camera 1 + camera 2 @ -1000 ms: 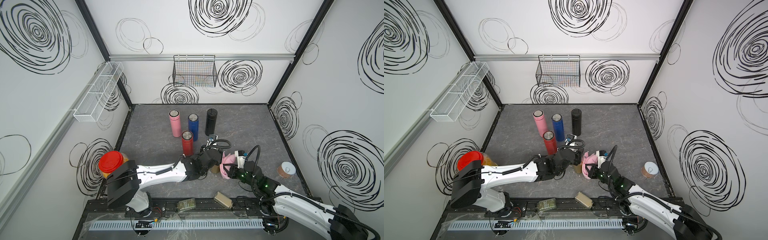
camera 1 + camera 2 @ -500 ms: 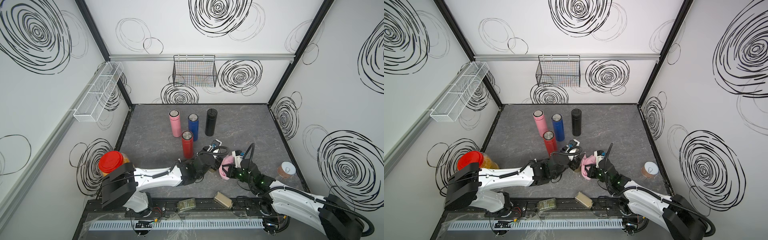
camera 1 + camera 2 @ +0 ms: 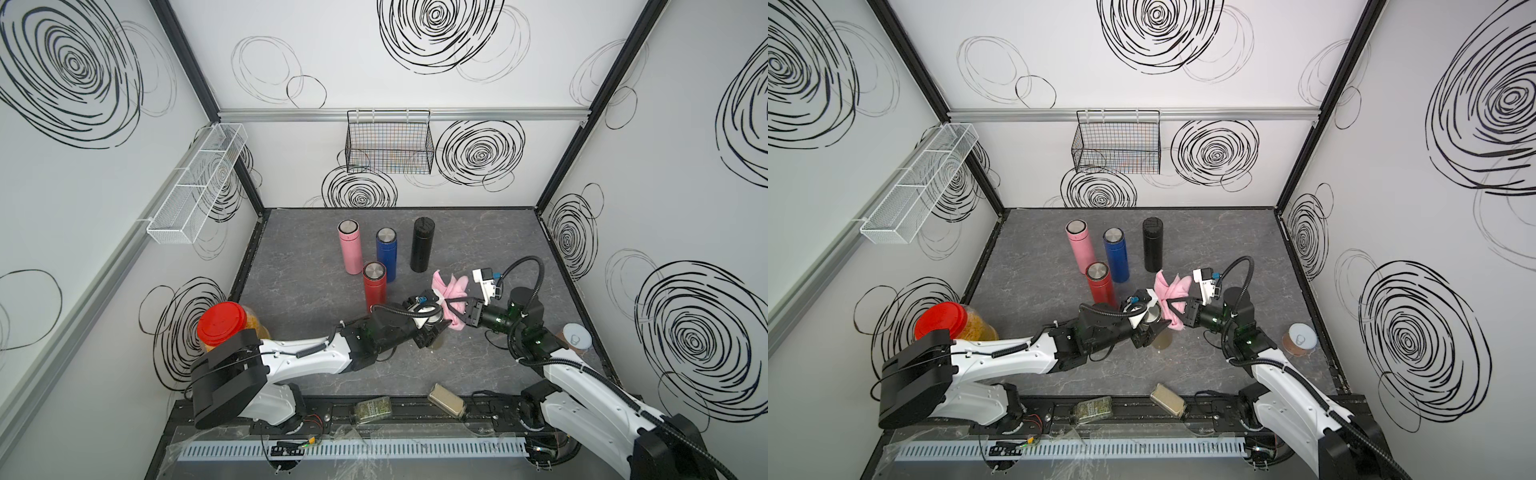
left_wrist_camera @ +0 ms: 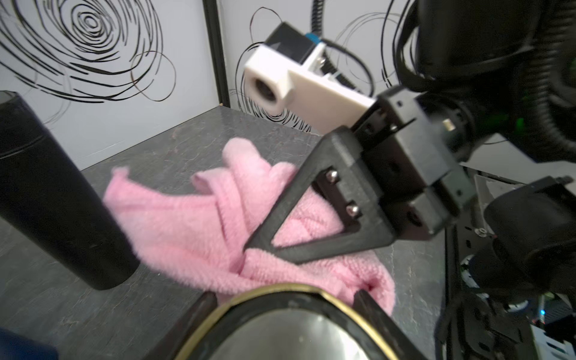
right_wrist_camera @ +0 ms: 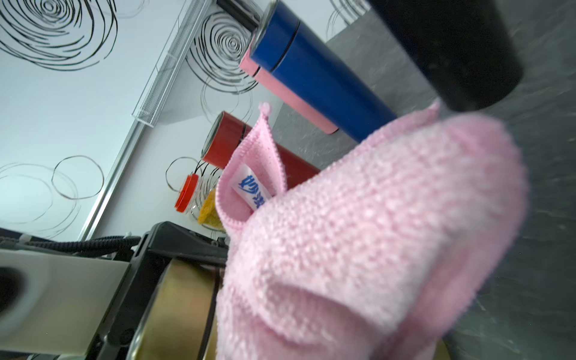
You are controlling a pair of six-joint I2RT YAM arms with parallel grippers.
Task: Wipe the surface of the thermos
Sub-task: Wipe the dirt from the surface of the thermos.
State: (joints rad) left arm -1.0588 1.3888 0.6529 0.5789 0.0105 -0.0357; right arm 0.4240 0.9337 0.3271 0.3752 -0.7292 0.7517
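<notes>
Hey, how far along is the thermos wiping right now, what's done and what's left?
Done: the left gripper is shut on the gold thermos, and the right gripper is shut on the pink cloth. In hand: the cloth lies against the thermos's side near its lid, so wiping looks underway. Left: probably the remaining wall; how much is already wiped cannot be told.

Rear worktop (image 3: pixel 299 257): left thermos (image 3: pixel 351 251), middle thermos (image 3: pixel 387 255), right thermos (image 3: pixel 420 247) in a row.
Before them: front thermos (image 3: pixel 375 289), ahead of the left-middle gap.
Centre: held thermos (image 4: pixel 293 330) in left claw (image 3: pixel 1153 328); cloth (image 3: pixel 449 286), in right claw (image 3: pixel 451 305), against its right side.
Edges: jar (image 3: pixel 220 322) at front left; basket (image 3: pixel 388 143) on back wall.
</notes>
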